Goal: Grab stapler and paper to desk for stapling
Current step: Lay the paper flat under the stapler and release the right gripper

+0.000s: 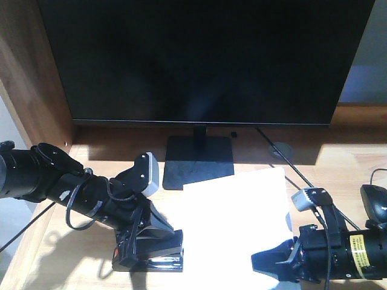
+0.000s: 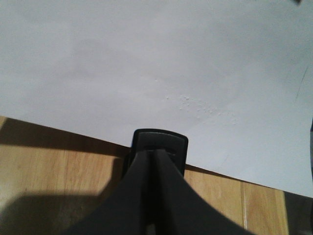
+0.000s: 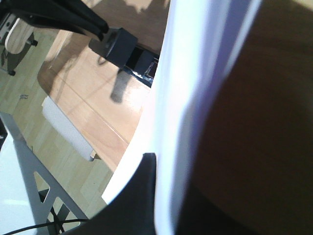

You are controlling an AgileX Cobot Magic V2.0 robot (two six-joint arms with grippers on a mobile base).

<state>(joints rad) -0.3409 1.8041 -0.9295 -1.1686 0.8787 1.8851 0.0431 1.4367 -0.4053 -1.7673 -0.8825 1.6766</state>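
The black stapler [image 1: 151, 252] stands on the wooden desk [image 1: 54, 248] at the front left, its nose at the left edge of the white paper [image 1: 239, 220]. My left gripper [image 1: 140, 237] is shut on the stapler from above. In the left wrist view the fingers [image 2: 146, 196] press together over the stapler [image 2: 159, 143], with the paper [image 2: 146, 63] just beyond it. My right gripper [image 1: 269, 266] is shut on the paper's front right corner. The right wrist view shows the paper [image 3: 195, 73] pinched edge-on at the right gripper [image 3: 168, 169], the stapler [image 3: 139, 58] farther off.
A large black monitor [image 1: 205, 60] on a square base [image 1: 199, 158] fills the back of the desk. A black mouse [image 1: 376, 202] lies at the right edge, with a cable and a round grommet [image 1: 280, 149] behind the paper. A wooden side wall [image 1: 30, 72] rises at the left.
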